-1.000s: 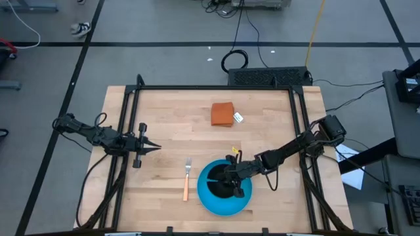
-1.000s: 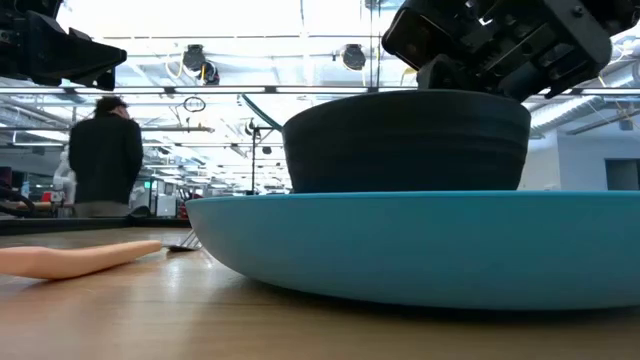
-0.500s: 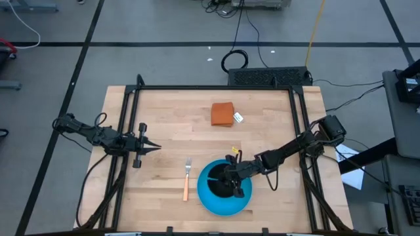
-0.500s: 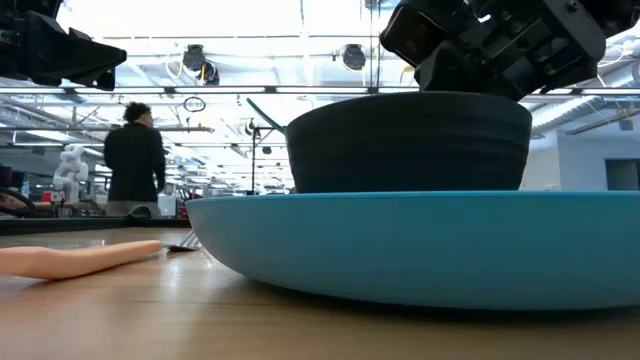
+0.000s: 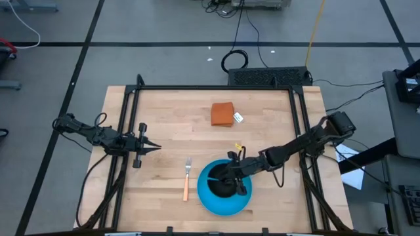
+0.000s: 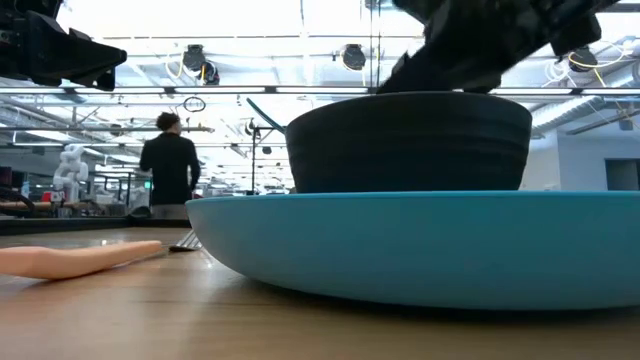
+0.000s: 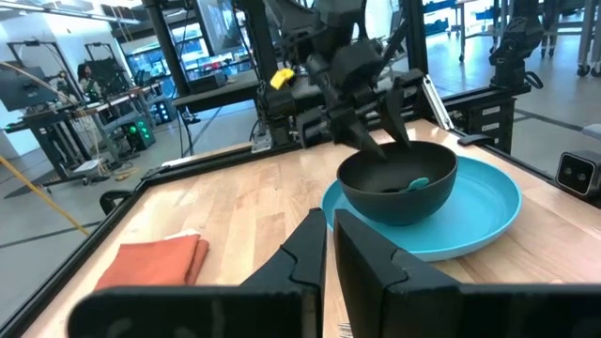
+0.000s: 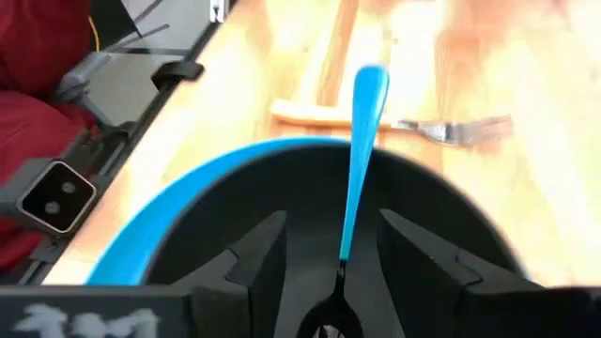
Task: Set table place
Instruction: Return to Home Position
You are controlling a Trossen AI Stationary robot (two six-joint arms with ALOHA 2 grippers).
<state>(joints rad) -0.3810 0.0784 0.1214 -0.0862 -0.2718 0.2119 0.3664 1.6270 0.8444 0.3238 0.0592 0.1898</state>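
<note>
Place laid on the table [image 5: 170,124], with the right gripper [image 8: 331,235] above the black bowl [image 5: 227,188].
The bowl sits on the blue plate [image 5: 209,199], and the blue spoon [image 8: 362,141] lies in it with its handle against the rim. The right fingers [image 8: 258,258] are released, spread either side of the spoon without touching it. The orange fork [image 5: 186,181] lies just left of the plate. The left gripper [image 5: 153,147] waits well left of the plate, fingers closed together on nothing.

The left arm [image 5: 98,136] and right arm [image 5: 289,151] are 2 slim, matte-black chains of jointed links, with thin black cables [image 5: 100,118] looping beside them. A small yellow tag [image 7: 282,78] marks the right wrist. The left gripper [image 7: 329,235] has 2 wedge-shaped black fingers [image 7: 305,252].
</note>
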